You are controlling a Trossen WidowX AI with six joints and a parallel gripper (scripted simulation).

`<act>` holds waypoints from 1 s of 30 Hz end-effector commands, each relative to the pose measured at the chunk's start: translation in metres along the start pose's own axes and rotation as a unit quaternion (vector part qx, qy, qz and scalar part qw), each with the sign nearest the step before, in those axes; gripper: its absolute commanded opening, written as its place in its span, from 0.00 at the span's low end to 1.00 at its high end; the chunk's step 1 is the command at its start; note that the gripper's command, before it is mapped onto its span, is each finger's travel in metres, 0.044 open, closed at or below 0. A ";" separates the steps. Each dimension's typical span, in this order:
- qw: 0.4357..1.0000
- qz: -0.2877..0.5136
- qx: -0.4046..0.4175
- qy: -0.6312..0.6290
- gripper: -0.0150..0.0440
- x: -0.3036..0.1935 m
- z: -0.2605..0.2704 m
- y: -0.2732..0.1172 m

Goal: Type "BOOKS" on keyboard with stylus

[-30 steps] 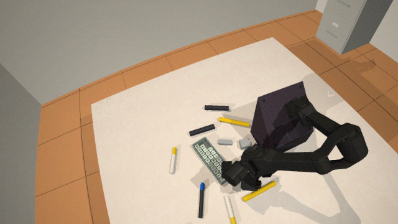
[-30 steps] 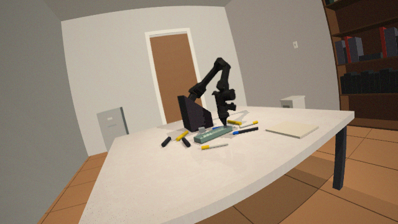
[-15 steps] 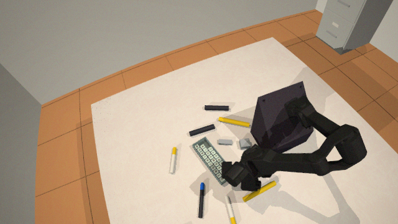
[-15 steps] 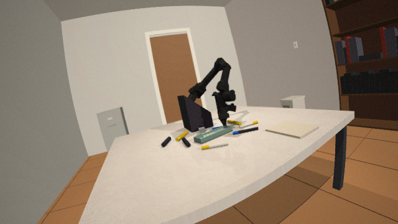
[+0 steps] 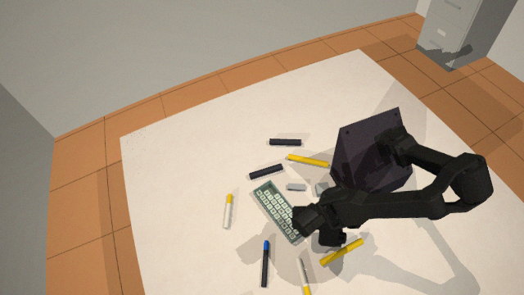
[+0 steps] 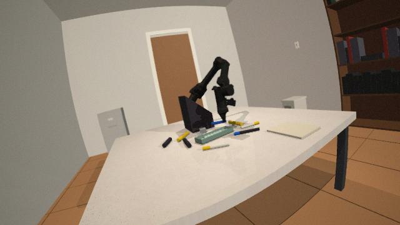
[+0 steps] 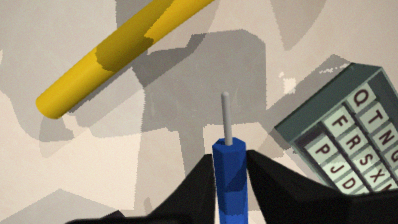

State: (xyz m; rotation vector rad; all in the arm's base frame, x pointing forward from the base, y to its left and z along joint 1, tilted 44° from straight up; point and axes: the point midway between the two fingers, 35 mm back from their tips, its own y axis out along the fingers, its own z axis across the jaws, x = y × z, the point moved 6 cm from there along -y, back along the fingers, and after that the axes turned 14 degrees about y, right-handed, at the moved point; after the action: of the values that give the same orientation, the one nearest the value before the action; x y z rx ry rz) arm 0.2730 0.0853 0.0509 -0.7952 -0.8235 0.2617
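My gripper point(image 6: 224, 120) point(image 7: 229, 159) is shut on the blue stylus point(image 6: 217, 122) point(image 7: 232, 175). The fingers press on both sides of its blue body, and its thin grey tip points away from them. The stylus lies roughly level, at or very near the desk; any small gap beneath it cannot be told. The green keyboard point(image 5: 275, 207) point(image 6: 215, 137) point(image 7: 361, 130) is beside the gripper, at the right in the wrist view. Its Q, F and P key end shows there; the arm and fingers hide other keys. In the top view the arm hides the fingers and stylus.
A yellow marker point(image 5: 341, 251) point(image 6: 235, 123) point(image 7: 120, 50) lies near the gripper, opposite the keyboard. A blue-capped black pen point(image 5: 264, 264) point(image 6: 247, 131) and white-and-yellow pens lie around. Grey blocks, another yellow marker and dark sticks lie past the keyboard. A beige pad point(image 6: 294, 130) lies farther off.
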 end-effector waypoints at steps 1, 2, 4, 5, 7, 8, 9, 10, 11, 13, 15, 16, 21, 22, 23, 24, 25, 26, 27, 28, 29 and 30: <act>1.000 -0.006 -0.002 -0.007 0.25 0.004 0.000 -0.012; 1.000 -0.006 -0.002 -0.007 0.25 0.004 0.000 -0.012; 1.000 -0.006 -0.002 -0.007 0.25 0.004 0.000 -0.012; 1.000 -0.006 -0.002 -0.007 0.25 0.004 0.000 -0.012; 1.000 -0.006 -0.002 -0.007 0.25 0.004 0.000 -0.012; 1.000 -0.006 -0.002 -0.007 0.25 0.004 0.000 -0.012; 1.000 -0.002 -0.001 0.001 0.25 0.001 0.000 -0.010; 1.000 -0.002 -0.001 0.010 0.25 0.001 0.000 -0.010; 1.000 -0.002 -0.001 0.025 0.25 0.001 0.000 -0.010; 0.998 -0.002 -0.001 0.061 0.25 0.000 0.000 -0.010; 0.995 -0.002 -0.001 0.097 0.25 0.000 -0.001 -0.010; 0.993 -0.002 -0.001 0.115 0.25 -0.001 -0.001 -0.010; 0.979 -0.003 -0.001 0.204 0.25 -0.002 -0.002 -0.010; 0.975 -0.003 -0.001 0.221 0.25 -0.003 -0.002 -0.010; 0.971 -0.003 -0.001 0.239 0.25 -0.003 -0.002 -0.010; 0.967 -0.003 -0.001 0.257 0.25 -0.003 -0.003 -0.010; 0.962 -0.003 -0.001 0.274 0.25 -0.004 -0.003 -0.010; 0.957 -0.003 -0.001 0.291 0.25 -0.004 -0.003 -0.010; 0.951 -0.003 -0.001 0.308 0.25 -0.004 -0.003 -0.010; 0.946 -0.003 -0.001 0.326 0.25 -0.005 -0.003 -0.010; 0.940 -0.003 -0.001 0.343 0.25 -0.005 -0.004 -0.010; 0.933 -0.003 -0.001 0.359 0.25 -0.005 -0.004 -0.010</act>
State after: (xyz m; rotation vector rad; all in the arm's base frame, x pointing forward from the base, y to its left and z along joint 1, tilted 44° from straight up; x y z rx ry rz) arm 0.2725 0.0750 0.0555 -0.8153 -0.2378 -0.0015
